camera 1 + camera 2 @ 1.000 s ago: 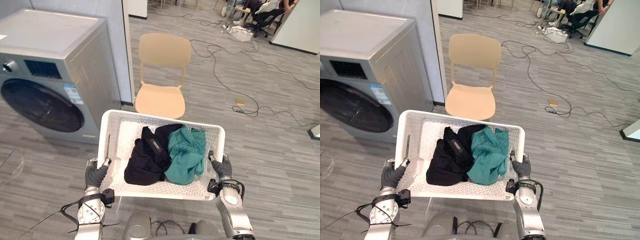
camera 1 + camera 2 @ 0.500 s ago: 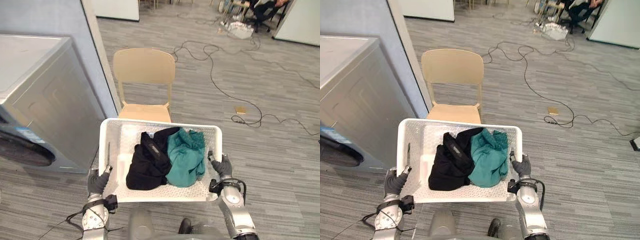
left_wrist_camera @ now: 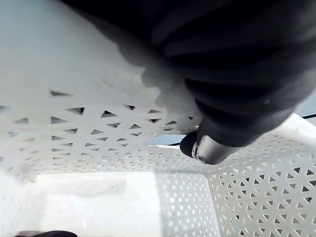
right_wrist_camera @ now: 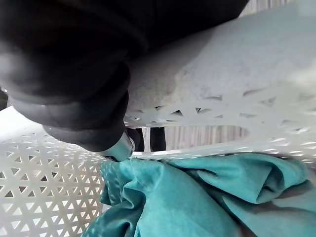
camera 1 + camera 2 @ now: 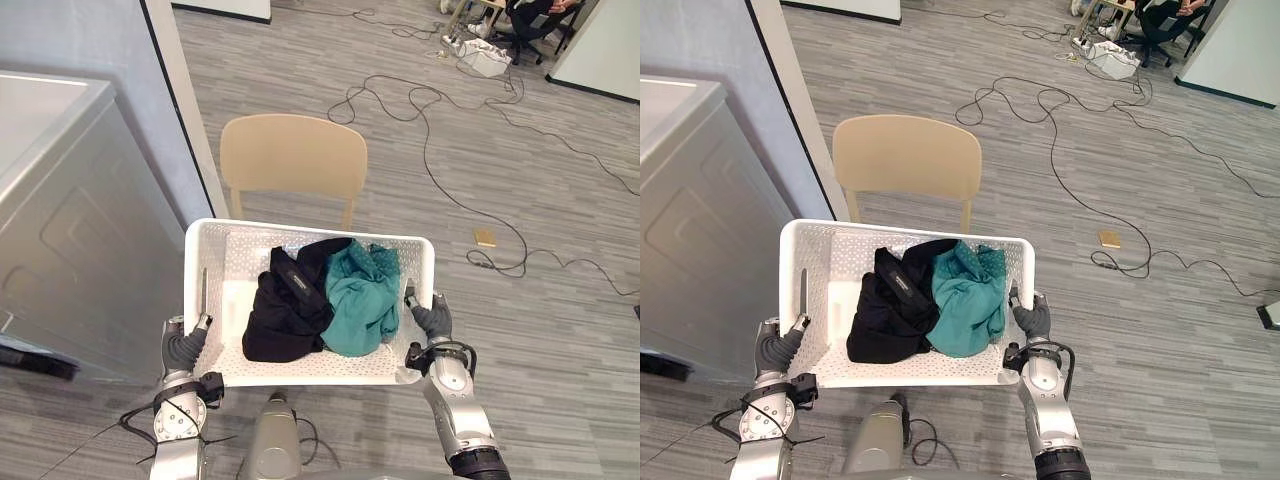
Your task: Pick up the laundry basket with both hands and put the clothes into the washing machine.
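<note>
Left hand point(image 5: 185, 348) and right hand point(image 5: 434, 318) grip the lifted white perforated plastic laundry basket point(image 5: 240, 262); black and teal clothes point(image 5: 295, 305) between them, not yet in the grey metal washing machine point(image 5: 70, 230) past the left hand

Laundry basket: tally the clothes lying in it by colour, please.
Black clothes bundle: 1
Teal clothes bundle: 1
Total: 2 bundles in the laundry basket. The pictures cannot show whether either bundle is more than one garment.
</note>
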You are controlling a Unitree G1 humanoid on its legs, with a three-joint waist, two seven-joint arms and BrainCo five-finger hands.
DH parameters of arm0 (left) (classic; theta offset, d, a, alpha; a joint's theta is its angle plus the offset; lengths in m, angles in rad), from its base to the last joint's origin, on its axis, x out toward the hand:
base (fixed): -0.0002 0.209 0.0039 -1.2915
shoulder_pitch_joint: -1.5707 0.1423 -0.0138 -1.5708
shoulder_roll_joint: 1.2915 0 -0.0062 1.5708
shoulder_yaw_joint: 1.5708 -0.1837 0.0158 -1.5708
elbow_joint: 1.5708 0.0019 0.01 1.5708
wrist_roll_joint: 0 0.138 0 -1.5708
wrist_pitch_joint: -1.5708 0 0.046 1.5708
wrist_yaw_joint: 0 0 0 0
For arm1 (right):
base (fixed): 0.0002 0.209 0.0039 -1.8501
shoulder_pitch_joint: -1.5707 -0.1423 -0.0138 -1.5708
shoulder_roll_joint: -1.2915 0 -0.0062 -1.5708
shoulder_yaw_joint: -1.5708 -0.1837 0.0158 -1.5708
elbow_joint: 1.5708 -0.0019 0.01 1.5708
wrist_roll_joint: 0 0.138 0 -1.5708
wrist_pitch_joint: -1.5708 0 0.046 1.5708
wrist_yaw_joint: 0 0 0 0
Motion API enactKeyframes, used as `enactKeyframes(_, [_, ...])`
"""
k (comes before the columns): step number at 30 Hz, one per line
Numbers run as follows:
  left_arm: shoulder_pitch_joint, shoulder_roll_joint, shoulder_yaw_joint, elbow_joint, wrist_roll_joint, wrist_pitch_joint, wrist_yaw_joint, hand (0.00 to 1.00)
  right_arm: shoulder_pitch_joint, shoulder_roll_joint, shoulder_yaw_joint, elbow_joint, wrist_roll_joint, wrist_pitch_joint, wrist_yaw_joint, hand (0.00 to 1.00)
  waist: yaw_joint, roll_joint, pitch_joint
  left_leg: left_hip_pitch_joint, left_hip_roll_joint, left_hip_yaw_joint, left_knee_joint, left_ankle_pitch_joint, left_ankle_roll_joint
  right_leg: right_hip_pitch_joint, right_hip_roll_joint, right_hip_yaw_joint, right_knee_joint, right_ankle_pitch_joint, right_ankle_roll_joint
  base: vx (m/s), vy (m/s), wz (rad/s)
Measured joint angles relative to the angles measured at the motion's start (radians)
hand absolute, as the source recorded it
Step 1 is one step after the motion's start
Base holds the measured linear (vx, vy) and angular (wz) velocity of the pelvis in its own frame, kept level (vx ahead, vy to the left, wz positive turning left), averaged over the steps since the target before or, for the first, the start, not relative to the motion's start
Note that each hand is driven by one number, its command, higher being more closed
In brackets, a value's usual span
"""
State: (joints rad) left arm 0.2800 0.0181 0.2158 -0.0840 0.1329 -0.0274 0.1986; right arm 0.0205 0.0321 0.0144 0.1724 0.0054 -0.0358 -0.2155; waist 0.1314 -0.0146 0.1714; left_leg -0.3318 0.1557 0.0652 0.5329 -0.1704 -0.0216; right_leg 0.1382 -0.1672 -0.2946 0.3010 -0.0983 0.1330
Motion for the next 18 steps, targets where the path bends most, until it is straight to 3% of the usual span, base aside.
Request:
enactKeyframes(1, [0.000, 0.003, 0.000, 0.000, 0.000, 0.001, 0.000, 1.00, -0.002, 0.000, -0.001, 0.000, -0.008, 0.000, 0.000, 1.00, -0.001, 0.002, 0.002, 0.007, -0.003, 0.013, 0.000, -0.008, 0.010, -0.037, -0.022, 0.001, 0.082, 0.001, -0.002, 0.10, 0.350, -0.19])
enactKeyframes(3, [-0.005, 0.021, 0.000, 0.002, 0.001, 0.006, 0.000, 1.00, -0.004, 0.006, 0.002, 0.009, -0.016, 0.002, 0.001, 1.00, -0.011, 0.007, 0.010, 0.027, -0.026, 0.028, 0.009, -0.034, 0.045, -0.160, -0.091, -0.001, 0.334, 0.018, -0.046, 0.11, 0.299, -0.05])
enactKeyframes(5, [-0.012, 0.034, 0.010, 0.006, 0.005, 0.017, 0.000, 1.00, -0.016, 0.006, 0.015, 0.031, -0.020, 0.005, 0.002, 1.00, -0.009, 0.009, 0.016, 0.057, -0.025, 0.038, 0.005, -0.044, 0.060, -0.204, -0.093, -0.016, 0.402, -0.033, -0.049, 0.12, 0.152, -0.02])
enactKeyframes(8, [-0.011, 0.037, 0.023, 0.015, 0.004, 0.022, -0.001, 1.00, -0.024, 0.014, 0.024, 0.043, -0.042, 0.010, 0.002, 1.00, -0.008, 0.006, 0.019, 0.074, -0.028, 0.053, -0.005, -0.044, 0.066, -0.220, -0.044, -0.073, 0.281, -0.076, -0.044, 0.11, 0.052, 0.02])
enactKeyframes(10, [-0.012, 0.040, 0.029, 0.018, 0.003, 0.023, -0.005, 1.00, -0.022, 0.021, 0.024, 0.043, -0.046, 0.019, 0.004, 1.00, -0.007, -0.027, 0.030, 0.060, -0.043, 0.063, 0.015, -0.056, 0.060, -0.218, -0.009, -0.086, 0.125, -0.055, -0.053, 0.07, -0.047, 0.00])
enactKeyframes(14, [-0.015, 0.033, 0.028, 0.030, 0.002, 0.030, -0.024, 1.00, -0.022, 0.019, 0.028, 0.043, -0.046, 0.031, 0.005, 1.00, -0.005, -0.013, 0.054, -0.010, -0.001, 0.058, 0.040, -0.061, 0.044, -0.247, 0.041, -0.088, 0.054, -0.048, -0.042, -0.01, -0.083, -0.18])
enactKeyframes(18, [-0.090, 0.038, 0.032, 0.062, -0.011, 0.043, -0.023, 1.00, -0.087, -0.005, 0.025, 0.052, -0.046, 0.046, 0.002, 1.00, -0.004, -0.030, 0.137, -0.088, 0.017, 0.039, 0.045, -0.041, 0.019, -0.321, 0.062, -0.099, 0.052, -0.040, -0.055, -0.05, -0.071, -0.07])
